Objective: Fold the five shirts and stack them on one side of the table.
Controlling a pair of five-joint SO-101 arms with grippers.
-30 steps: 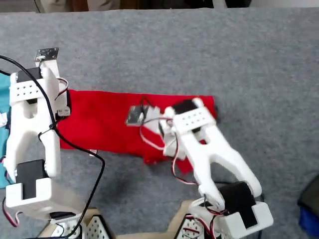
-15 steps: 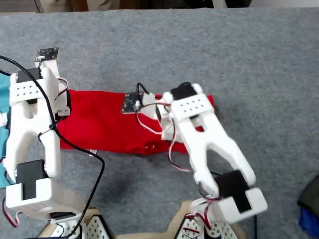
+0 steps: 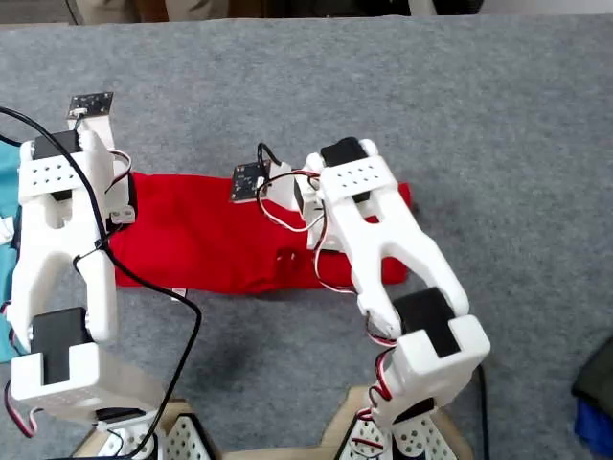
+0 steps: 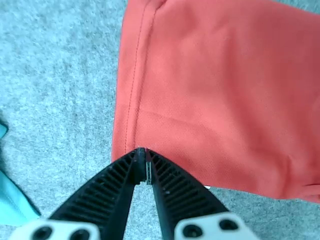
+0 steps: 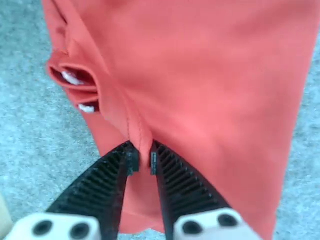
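High view: long red fabric shirt [image 3: 192, 240] lies on a grey felt tabletop [image 3: 479, 115]. left gripper [image 4: 141, 156] is shut and empty above its corner; right gripper [image 5: 141, 159] pinches a raised fold.

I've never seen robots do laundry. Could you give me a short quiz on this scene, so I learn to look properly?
1. True or false: the right tool pinches a raised fold of the red shirt.
2. The cloth at the table's edge beside the left arm is: A) teal, B) yellow, C) black.
3. Fill in: the red shirt lies on a ____ table cover.

Key: 1 true; 2 A; 3 grey.
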